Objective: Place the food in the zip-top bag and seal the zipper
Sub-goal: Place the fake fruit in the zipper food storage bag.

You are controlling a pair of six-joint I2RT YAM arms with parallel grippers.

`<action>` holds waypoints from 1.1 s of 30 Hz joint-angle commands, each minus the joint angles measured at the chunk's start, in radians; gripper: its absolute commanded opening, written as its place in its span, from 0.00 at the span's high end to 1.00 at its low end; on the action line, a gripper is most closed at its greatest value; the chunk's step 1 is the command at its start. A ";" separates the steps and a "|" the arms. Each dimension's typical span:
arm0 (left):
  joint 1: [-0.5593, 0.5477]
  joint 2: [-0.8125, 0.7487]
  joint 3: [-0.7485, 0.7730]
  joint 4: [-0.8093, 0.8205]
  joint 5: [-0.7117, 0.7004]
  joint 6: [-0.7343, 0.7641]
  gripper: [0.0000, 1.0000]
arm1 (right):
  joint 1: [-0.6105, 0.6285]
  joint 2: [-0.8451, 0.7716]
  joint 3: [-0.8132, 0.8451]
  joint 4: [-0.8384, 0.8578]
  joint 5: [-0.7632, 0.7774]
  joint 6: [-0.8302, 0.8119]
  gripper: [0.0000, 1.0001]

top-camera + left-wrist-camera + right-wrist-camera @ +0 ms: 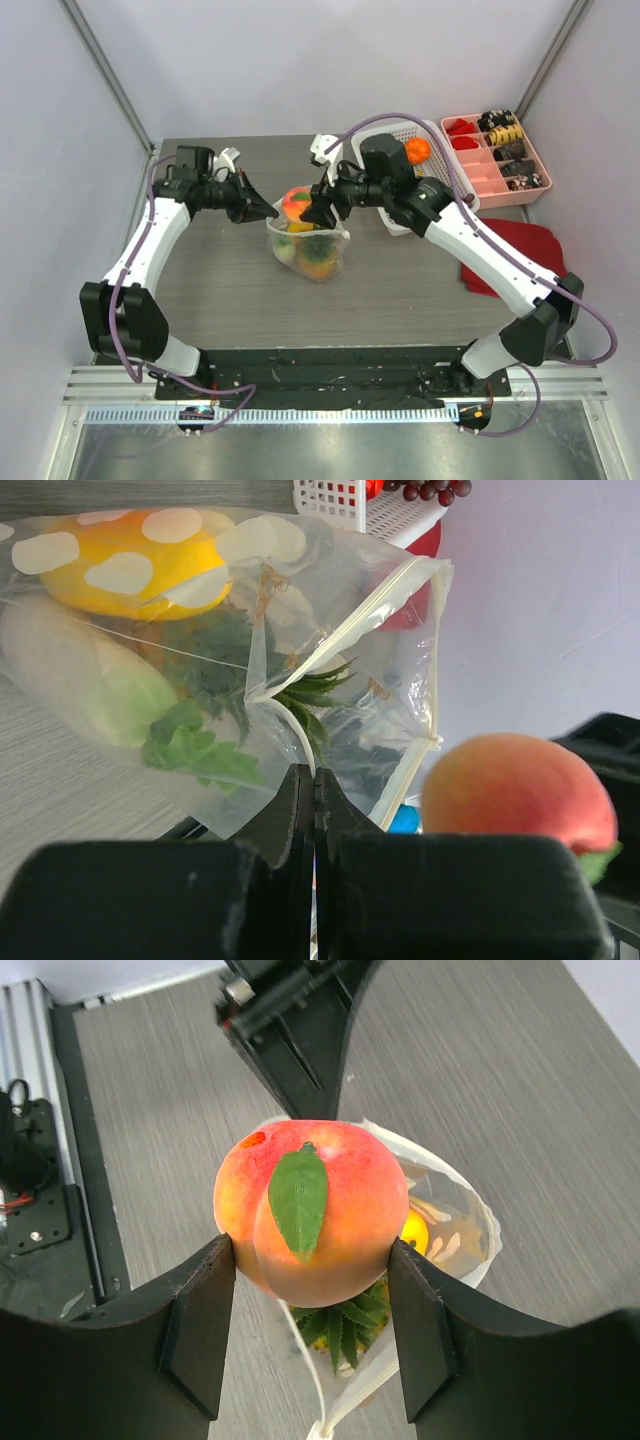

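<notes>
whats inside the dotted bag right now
Through the clear bag show an orange-yellow fruit, a white radish with green leaves and a spiky green top. Anything beneath them is covered. The peach is not in yet.

The left arm [150, 235] and right arm [490, 255] bend inward, tips nearly meeting; the left gripper [268, 211] is pinched tight, the right gripper [318, 212] clamps with 2 fingers [200, 1310] partly spread.

i'm holding the pink-orange peach [345, 1175] in my right gripper [310, 1265] above the open bag [312, 252]; the dotted bag is standing mid-table, zipper [352, 618] gaping, radish [70, 680] and orange fruit [185, 565] lying inside.
</notes>
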 commanded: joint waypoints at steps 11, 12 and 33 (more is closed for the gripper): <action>-0.004 -0.060 0.002 0.021 0.010 0.027 1.00 | 0.010 0.140 0.087 -0.030 0.053 0.039 0.89; -0.004 -0.060 0.002 0.023 0.011 0.025 1.00 | 0.012 0.146 0.094 -0.032 0.053 0.050 0.86; -0.004 -0.077 0.020 0.104 0.059 -0.027 1.00 | 0.016 0.230 0.034 0.050 0.093 0.138 0.92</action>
